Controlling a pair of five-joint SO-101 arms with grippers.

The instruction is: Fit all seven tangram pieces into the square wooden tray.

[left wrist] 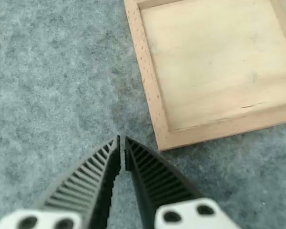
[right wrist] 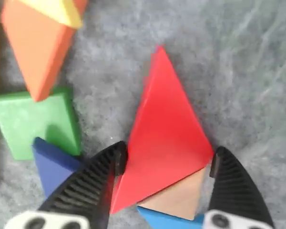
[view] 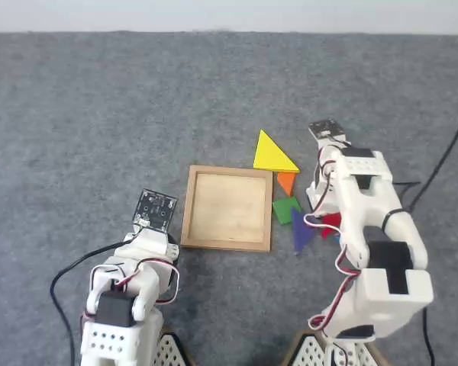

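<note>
The square wooden tray (view: pixel 227 207) lies in the middle with nothing inside it. To its right sit a yellow triangle (view: pixel 273 155), an orange piece (view: pixel 287 181), a green piece (view: pixel 285 210), a dark blue piece (view: pixel 301 235) and a red triangle (view: pixel 330 223). My right gripper (right wrist: pixel 169 149) is open low over the red triangle (right wrist: pixel 164 129), one finger on each side of it. A tan piece (right wrist: pixel 178 198) and a light blue piece (right wrist: pixel 167 222) peek out from under the red one. My left gripper (left wrist: pixel 121 140) is shut on nothing, just off the tray's near left corner (left wrist: pixel 163 138).
Grey carpet covers the table. The right arm (view: pixel 359 198) hangs over the pieces and hides some of them in the high view. The left arm (view: pixel 137 274) sits at the front left. A black cable (view: pixel 443 164) runs along the right edge.
</note>
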